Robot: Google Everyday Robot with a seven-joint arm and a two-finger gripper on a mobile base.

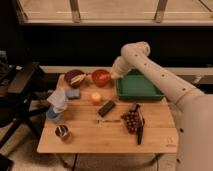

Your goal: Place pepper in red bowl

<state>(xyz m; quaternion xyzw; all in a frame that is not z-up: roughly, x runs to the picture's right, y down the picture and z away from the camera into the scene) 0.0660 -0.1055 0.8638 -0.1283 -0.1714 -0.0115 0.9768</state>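
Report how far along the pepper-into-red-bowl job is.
Nearly there: the end effector is at the right rim of the red bowl, beside the green bin. The pepper can't be made out, so whether it is in hand or already dropped is unclear. Left: confirm release, pull back.

no readable text, labels or numbers anywhere, none on the wooden table (150,142), gripper (114,75) just right of the red bowl (100,77), also unmarked

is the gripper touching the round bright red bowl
Cannot tell. In the camera view the gripper sits at the right rim of the round bright red bowl, overlapping it, with no plain contact or gap visible.
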